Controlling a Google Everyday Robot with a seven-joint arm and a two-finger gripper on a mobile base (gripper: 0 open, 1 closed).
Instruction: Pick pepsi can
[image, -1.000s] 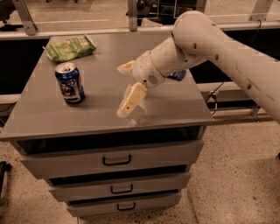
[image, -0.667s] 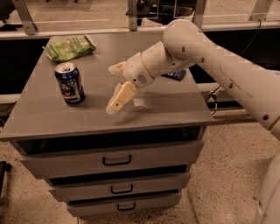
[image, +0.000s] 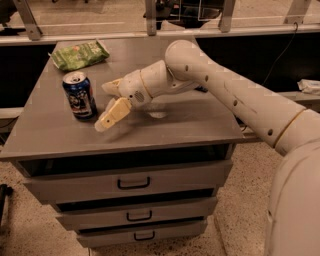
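The pepsi can (image: 79, 95), blue with a silver top, stands upright on the left part of the grey cabinet top (image: 190, 120). My gripper (image: 102, 106) is open and empty just to the right of the can, low over the surface. Its cream fingers (image: 113, 114) point left toward the can, with a small gap between them and it. My white arm reaches in from the right across the cabinet top.
A green crinkled snack bag (image: 80, 54) lies at the back left corner, behind the can. The cabinet has three drawers (image: 134, 183) with dark handles below its top. A rail and dark gap run behind it. Speckled floor lies to the right.
My gripper has moved left across the cabinet top toward the can, staying open. The can and the bag have not moved.
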